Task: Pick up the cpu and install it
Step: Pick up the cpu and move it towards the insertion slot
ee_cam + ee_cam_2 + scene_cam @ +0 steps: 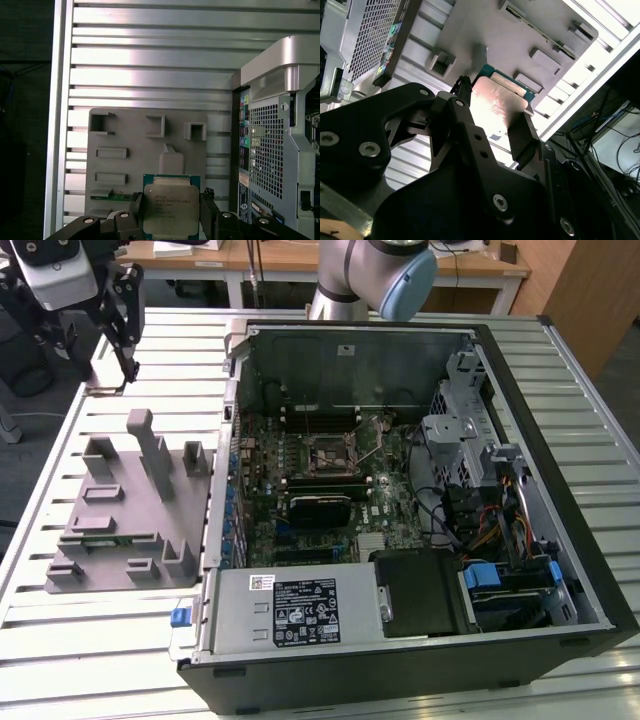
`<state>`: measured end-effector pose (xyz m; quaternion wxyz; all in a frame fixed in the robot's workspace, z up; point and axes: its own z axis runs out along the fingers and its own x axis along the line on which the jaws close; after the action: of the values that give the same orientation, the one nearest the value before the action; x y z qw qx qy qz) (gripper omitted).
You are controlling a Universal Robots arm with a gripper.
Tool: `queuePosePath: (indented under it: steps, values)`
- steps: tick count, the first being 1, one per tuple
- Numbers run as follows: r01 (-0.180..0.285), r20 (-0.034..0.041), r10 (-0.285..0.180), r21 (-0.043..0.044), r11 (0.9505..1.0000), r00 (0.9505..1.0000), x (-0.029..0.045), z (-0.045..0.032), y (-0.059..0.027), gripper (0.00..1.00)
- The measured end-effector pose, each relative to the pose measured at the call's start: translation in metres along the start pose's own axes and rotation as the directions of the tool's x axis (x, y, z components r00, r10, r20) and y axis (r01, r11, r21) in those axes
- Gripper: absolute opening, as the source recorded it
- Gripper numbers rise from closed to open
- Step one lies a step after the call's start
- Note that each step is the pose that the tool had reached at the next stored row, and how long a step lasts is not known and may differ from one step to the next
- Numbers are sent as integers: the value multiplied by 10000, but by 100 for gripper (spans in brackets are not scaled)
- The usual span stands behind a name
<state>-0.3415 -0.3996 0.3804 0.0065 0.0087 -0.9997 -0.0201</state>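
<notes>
I read the slatted tabletop (60, 640) as the base for everything. The open case (400, 680) lies on its side on it, well off toward the exterior view's right of the tool (112, 375), presumably so the board faces up and can be reached from above. Nearer the tool, between it and the case, sits the grey jig (130, 505), a flat plate of pockets and posts that I take to be a parking place for parts, each one kept in a known pose. Inside the case the socket (335, 453) sits mid-board, far from the tool, and I cannot tell whether its frame is open. The tool hangs raised above the tabletop just past the jig's far edge. It is clenched on the cpu (170, 210), one of its fingers (207, 212) on each opposite edge. In both wrist views the chip sits squarely between them, metal lid toward the cameras and green rim showing around it, with the jig well below it. I judge the edge grip is chosen to keep pressure off the underside, and the level hold to keep the chip's orientation known. So the cpu is off the jig, in the tool's grasp, and not yet installed.
</notes>
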Motion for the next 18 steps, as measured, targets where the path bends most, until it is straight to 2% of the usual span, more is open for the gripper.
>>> queuePosePath:
  steps: [18]
  values:
    - [0,1,0,-1,10000,10000,-119,-1,-2,54]
